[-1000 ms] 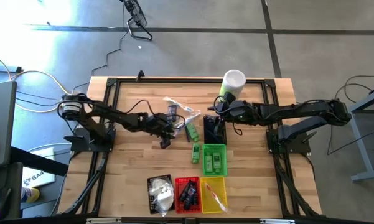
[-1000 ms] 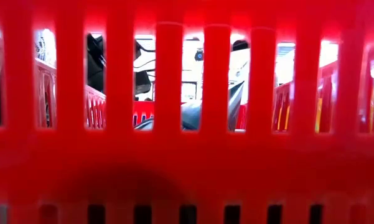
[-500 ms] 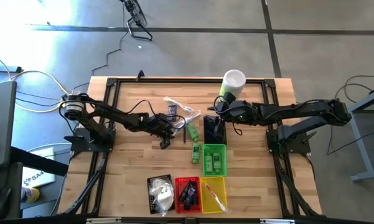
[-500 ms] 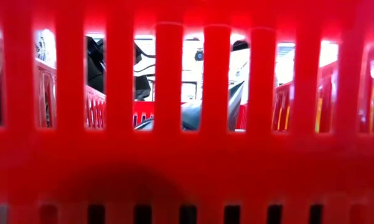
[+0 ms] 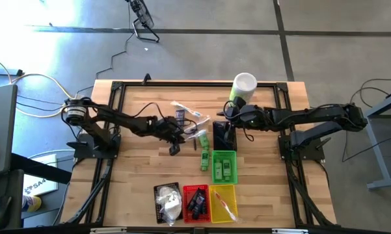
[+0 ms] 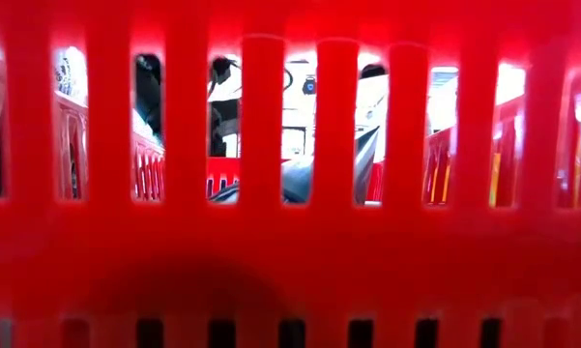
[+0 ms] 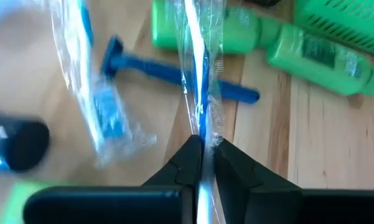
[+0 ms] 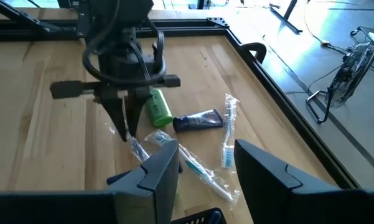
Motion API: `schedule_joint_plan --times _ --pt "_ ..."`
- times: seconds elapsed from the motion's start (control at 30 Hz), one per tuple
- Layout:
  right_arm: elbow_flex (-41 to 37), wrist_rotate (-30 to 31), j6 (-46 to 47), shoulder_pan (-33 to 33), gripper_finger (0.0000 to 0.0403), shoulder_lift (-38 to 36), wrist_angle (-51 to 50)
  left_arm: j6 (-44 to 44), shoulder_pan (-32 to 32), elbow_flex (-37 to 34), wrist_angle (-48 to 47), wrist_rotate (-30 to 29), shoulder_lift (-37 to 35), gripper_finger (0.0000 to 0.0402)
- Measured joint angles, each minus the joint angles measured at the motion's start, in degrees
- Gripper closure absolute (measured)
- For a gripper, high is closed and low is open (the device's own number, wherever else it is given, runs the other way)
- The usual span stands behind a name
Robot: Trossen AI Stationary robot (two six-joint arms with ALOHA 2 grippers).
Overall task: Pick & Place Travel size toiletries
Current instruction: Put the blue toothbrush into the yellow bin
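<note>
My left gripper (image 5: 175,147) (image 7: 203,147) stands over the table's middle, shut on a thin clear-wrapped stick (image 7: 201,93); the right wrist view shows it too (image 8: 128,133). Around it lie a second wrapped stick (image 8: 229,134), a dark blue tube (image 8: 199,120), a blue razor (image 7: 174,71) and green bottles (image 7: 236,31) (image 5: 204,161), all flat on the wood. My right gripper (image 5: 226,127) (image 8: 205,165) waits open near the far right, by the tall canister (image 5: 243,88). My left gripper pinches the clear-wrapped stick between its two fingertips (image 7: 191,152), coming from above and pointing down. The fingers are on the wrapper near one end (image 7: 203,127). The rest of the stick runs away over the blue razor and a green bottle; whether it rests there I cannot tell.
A green basket (image 5: 224,166) holding two bottles sits right of centre. Black (image 5: 168,203), red (image 5: 195,203) and yellow (image 5: 222,203) baskets line the near edge. The red basket's slotted wall (image 6: 290,251) fills the low view. A black frame (image 5: 117,88) rims the table.
My left gripper has edged a little toward the table's right, and has shut. The wrapped stick has come along with it and now reaches over the green bottle beside the gripper.
</note>
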Motion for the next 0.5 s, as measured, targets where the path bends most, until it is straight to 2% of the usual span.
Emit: schedule_joint_plan --times 0.27,0.5 --pt "0.0 0.5 -3.2 0.0 0.0255 -5.1 -4.3 6.5 3.8 5.2 -12.4 -1.4 -9.0 0.0377" --pt "0.0 -1.4 -2.6 0.0 0.0255 -12.4 -9.1 12.6 9.6 8.1 -11.7 1.4 -18.2 0.0369"
